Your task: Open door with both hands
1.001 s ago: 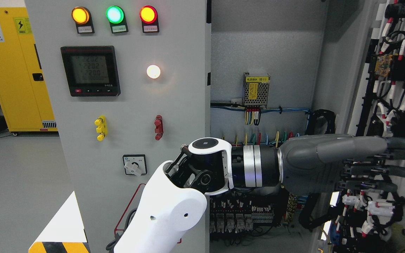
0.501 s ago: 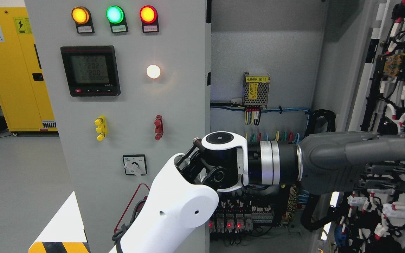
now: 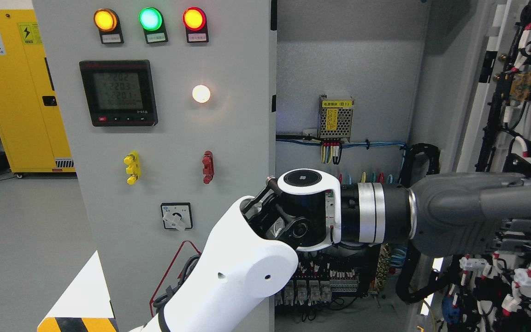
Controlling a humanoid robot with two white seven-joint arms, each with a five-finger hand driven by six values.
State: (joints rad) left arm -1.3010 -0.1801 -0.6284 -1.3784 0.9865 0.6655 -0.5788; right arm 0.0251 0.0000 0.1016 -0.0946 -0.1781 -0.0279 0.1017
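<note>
Grey fingered left hand [image 3: 486,214], on a white arm that comes in from the bottom left, reaches flat across to the inner face of the open grey cabinet door [image 3: 519,138] at the right edge, which carries black wiring with red and white sleeves. The fingers lie stretched out straight and pressed against the door, their tips cut off by the picture's edge; they grasp nothing visible. Behind the wrist the open cabinet shows a perforated metal power supply with a yellow label [image 3: 335,117]. To the left stands the closed grey panel [image 3: 242,115] with orange, green and red lamps, a black digital meter [image 3: 119,92] and a rotary switch [image 3: 176,216].
</note>
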